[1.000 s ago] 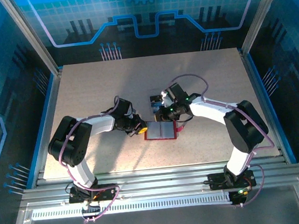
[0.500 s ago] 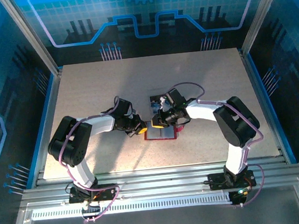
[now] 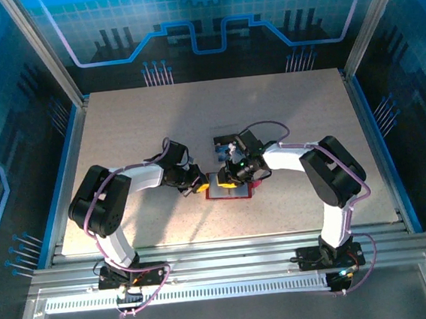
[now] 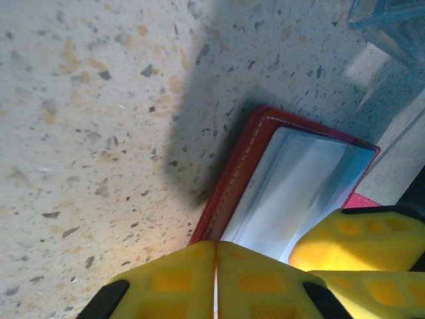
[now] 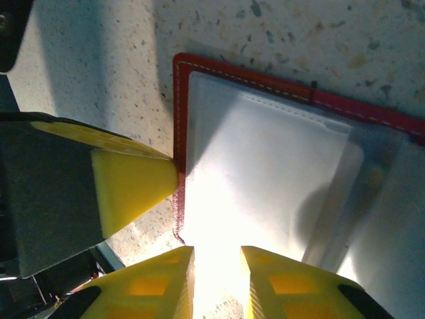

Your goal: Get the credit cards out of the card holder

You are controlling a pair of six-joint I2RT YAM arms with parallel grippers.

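Observation:
The red card holder (image 3: 231,189) lies open on the table, grey pockets up. My left gripper (image 3: 202,185) is shut, its tip pressed on the holder's red left border (image 4: 232,179). My right gripper (image 5: 216,256) hangs low over the pale inner pocket (image 5: 265,166) with its jaws a narrow gap apart and nothing seen between them. Glare whitens the pocket, so I cannot tell whether a card sits in it. Blue and black cards lie in a clear plastic box just behind the holder. The right gripper's yellow fingers (image 4: 358,246) show at the holder's right side in the left wrist view.
The speckled tabletop (image 3: 135,129) has free room to the left, the right and the back. Metal rails (image 3: 230,259) run along the near edge, and blue walls enclose the table. Both arms meet at the holder, fingertips almost touching.
My right gripper has come forward from the clear box behind the holder to over the holder's pocket, and its jaws have parted slightly. The left gripper has stayed put.

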